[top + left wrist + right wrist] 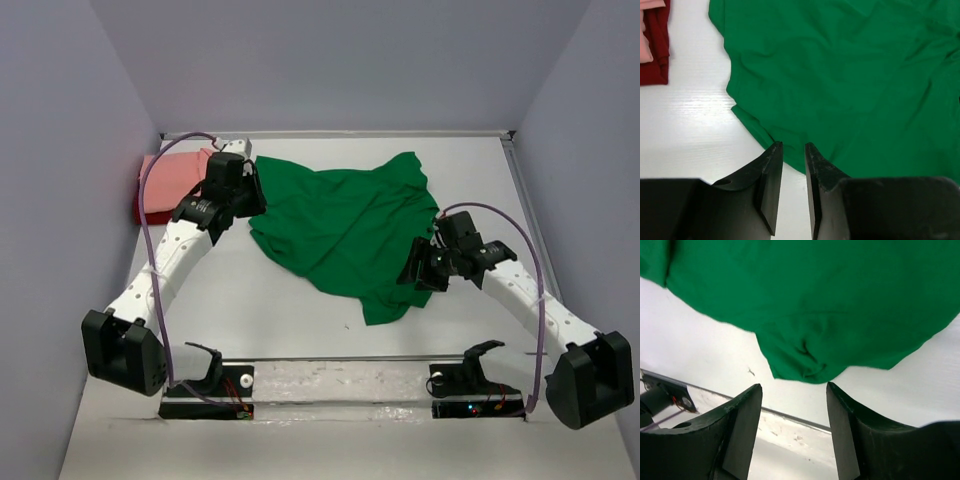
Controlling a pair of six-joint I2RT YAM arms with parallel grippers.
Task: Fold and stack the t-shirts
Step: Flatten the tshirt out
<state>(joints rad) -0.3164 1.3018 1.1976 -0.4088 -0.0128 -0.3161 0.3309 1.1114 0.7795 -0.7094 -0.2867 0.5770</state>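
A bright green t-shirt (345,225) lies crumpled and unfolded across the middle of the table. At the back left a folded salmon pink t-shirt (175,178) rests on a dark red one (143,210). My left gripper (252,195) hovers at the green shirt's left edge. In the left wrist view this gripper (793,150) is open by a narrow gap, with bare table between the jaws and the green hem (850,75) just past the tips. My right gripper (794,387) is partly open and empty, just short of a bunched green corner (800,365). In the top view it (418,265) sits at the shirt's lower right.
Grey walls enclose the table on three sides. A shiny strip (790,420) runs along the near edge, between the two arm bases (205,385). The dark red and pink stack (655,50) shows at the upper left of the left wrist view.
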